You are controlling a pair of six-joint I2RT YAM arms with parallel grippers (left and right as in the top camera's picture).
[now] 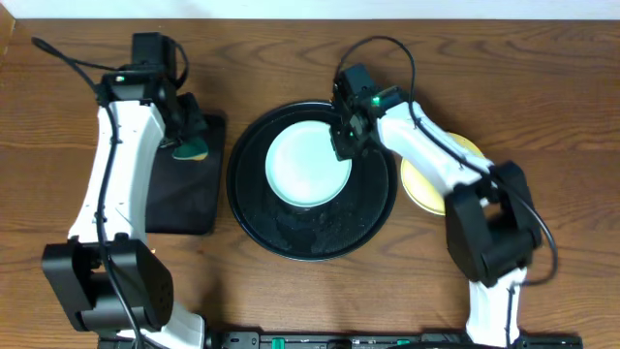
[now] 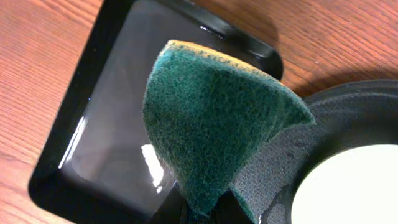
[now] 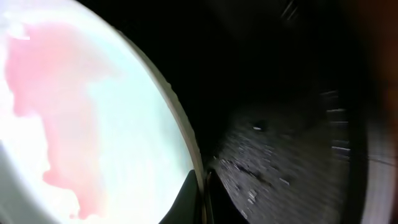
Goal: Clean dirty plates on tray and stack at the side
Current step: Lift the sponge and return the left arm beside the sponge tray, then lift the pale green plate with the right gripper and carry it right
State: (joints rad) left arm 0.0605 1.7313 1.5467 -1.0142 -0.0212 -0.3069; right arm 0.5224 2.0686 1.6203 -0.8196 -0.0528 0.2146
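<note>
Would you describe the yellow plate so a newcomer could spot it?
Find the large round black tray mid-table. Just beyond its right rim, on the wood, sits the yellow plate, partly under the right arm. It alone is yellow; the plate in the tray is mint.

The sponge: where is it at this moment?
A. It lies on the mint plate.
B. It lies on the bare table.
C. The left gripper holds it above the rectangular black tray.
C: the left gripper pinches the green sponge, which hangs over the rectangular tray.
</note>
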